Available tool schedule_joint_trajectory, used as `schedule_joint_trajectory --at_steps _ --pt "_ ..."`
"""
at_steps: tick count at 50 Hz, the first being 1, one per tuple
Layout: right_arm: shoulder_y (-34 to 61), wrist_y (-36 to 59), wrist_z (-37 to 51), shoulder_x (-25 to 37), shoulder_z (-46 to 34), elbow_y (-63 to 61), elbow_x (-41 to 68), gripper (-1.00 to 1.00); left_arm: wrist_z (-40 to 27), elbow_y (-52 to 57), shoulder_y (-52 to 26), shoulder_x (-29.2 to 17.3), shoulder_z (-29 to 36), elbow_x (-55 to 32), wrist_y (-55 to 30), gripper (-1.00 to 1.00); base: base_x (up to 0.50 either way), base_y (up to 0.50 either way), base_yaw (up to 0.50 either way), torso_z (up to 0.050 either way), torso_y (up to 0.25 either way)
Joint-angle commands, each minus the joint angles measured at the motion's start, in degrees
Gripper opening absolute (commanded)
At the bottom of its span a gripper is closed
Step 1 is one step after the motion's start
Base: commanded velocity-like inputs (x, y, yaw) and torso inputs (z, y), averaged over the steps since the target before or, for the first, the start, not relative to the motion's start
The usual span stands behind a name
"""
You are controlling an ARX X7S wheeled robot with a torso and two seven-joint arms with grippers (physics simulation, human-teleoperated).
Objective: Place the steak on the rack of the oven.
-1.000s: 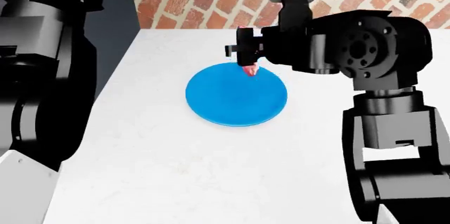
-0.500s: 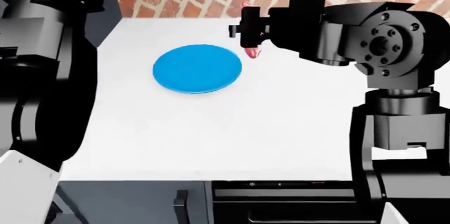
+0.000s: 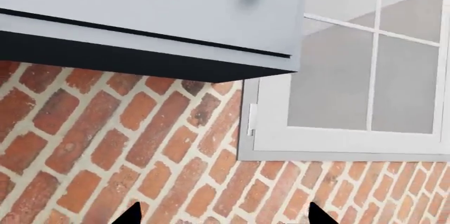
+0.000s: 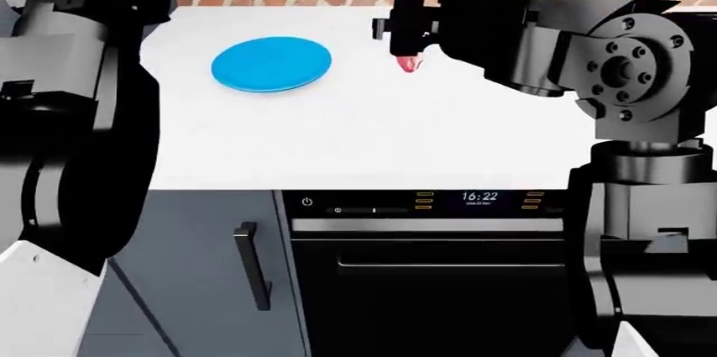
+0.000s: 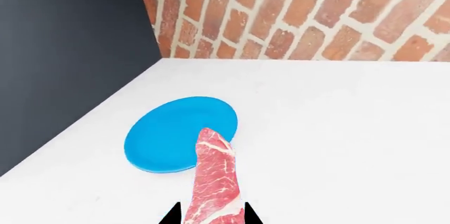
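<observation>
Left gripper (image 3: 221, 218) is showing only as two dark fingertips (image 3: 130, 214) set well apart, so it is standing wide with nothing between them; ahead of it are a red brick wall (image 3: 119, 139), the underside of a grey cabinet (image 3: 140, 18) and a white-framed window (image 3: 365, 76). In the head view the left arm (image 4: 67, 122) is filling the left edge, raised clear of the white counter (image 4: 370, 139). Moving rightward, the blue plate (image 4: 271, 64) is lying on the counter, off to the left of the right gripper (image 4: 405, 38) and well apart from it. Right gripper is pinching the steak (image 4: 408, 64), which is hanging down from the jaws above the counter, not touching it. In the right wrist view the steak (image 5: 214, 182) is running out lengthways from between the two fingertips (image 5: 172, 216), pink-red with white marbling, its far end overlapping the blue plate (image 5: 168, 139) in sight. Below the right gripper, under the counter's front edge, an oven (image 4: 431, 281) with a lit clock and orange lights is sitting with its door closed. No wire rack is appearing in any view.
</observation>
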Motion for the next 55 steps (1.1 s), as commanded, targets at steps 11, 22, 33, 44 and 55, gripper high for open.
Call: schedule_joint_trajectory --at_steps 11,22,33,44,55 --pt "-0.9 -7.54 -0.55 0.6 -1.81 -2.78 -2.21 -1.0 -1.85 0.04 0.39 0.03 -1.85 -0.59 2.15 1.0 -0.15 0.0 0.0 0.0 0.0" --pt "-2.6 -9.42 0.81 0.94 0.13 -8.21 -0.85 -1.0 0.8 0.03 0.73 0.08 -2.56 -1.29 4.17 1.0 -0.02 0.0 0.05 0.0 0.0" --pt "-4.69 -7.14 5.15 1.67 4.82 -15.18 2.64 -1.0 -11.06 25.77 22.18 -0.9 -1.3 -15.21 -16.23 1.0 -0.25 -0.01 0.48 0.0 0.0" --pt "-5.7 -5.75 6.82 2.15 5.72 -17.2 4.03 -1.0 -22.8 102.57 34.8 1.05 -6.89 -28.72 -59.83 1.0 -0.42 -0.04 0.32 0.0 0.0" --pt "-5.66 -5.44 7.2 2.43 5.46 -17.95 4.67 -1.0 -25.78 102.12 34.6 -0.12 -6.77 -32.52 -59.36 1.0 -0.39 -0.05 0.36 0.0 0.0"
